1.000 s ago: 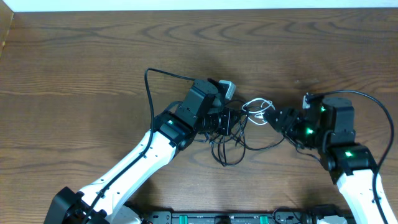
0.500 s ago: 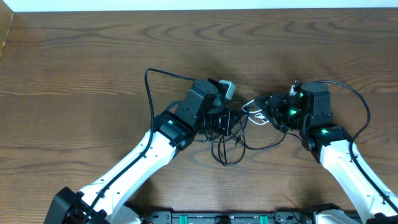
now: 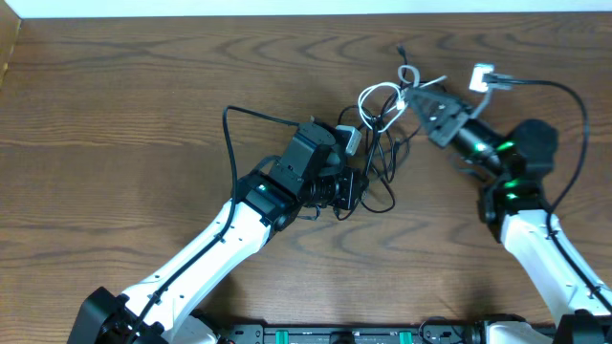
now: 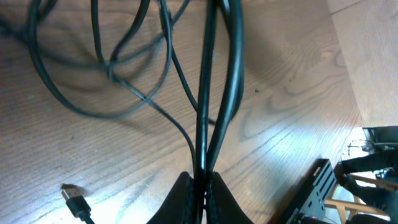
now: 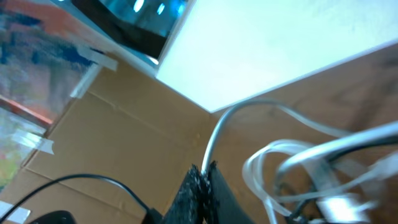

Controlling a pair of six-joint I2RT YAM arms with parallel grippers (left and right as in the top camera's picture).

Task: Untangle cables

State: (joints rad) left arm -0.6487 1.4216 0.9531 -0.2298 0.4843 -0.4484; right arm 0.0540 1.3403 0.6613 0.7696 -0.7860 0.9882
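Note:
A tangle of black cables (image 3: pixel 382 164) lies at the table's middle. My left gripper (image 3: pixel 356 186) is shut on two black strands of it; in the left wrist view those strands (image 4: pixel 221 93) run straight out of the closed jaws (image 4: pixel 202 186). A white cable (image 3: pixel 376 103) hangs in loops above and beyond the tangle. Raised off the table, my right gripper (image 3: pixel 413 96) is shut on this white cable, and the right wrist view shows the strand (image 5: pixel 219 134) pinched between the jaws (image 5: pixel 205 171). A black plug end (image 3: pixel 400 48) sticks out past the loops.
A loose USB plug (image 4: pixel 73 198) hangs in the air beside my left gripper. The left arm's own black wire (image 3: pixel 229 134) arches over the table. A black rail (image 3: pixel 344 334) runs along the near edge. Black strands hang between both grippers.
My right gripper closed on the white cable and lifted it up toward the far side. The black tangle was drawn that way with it. The left gripper kept its hold and place.

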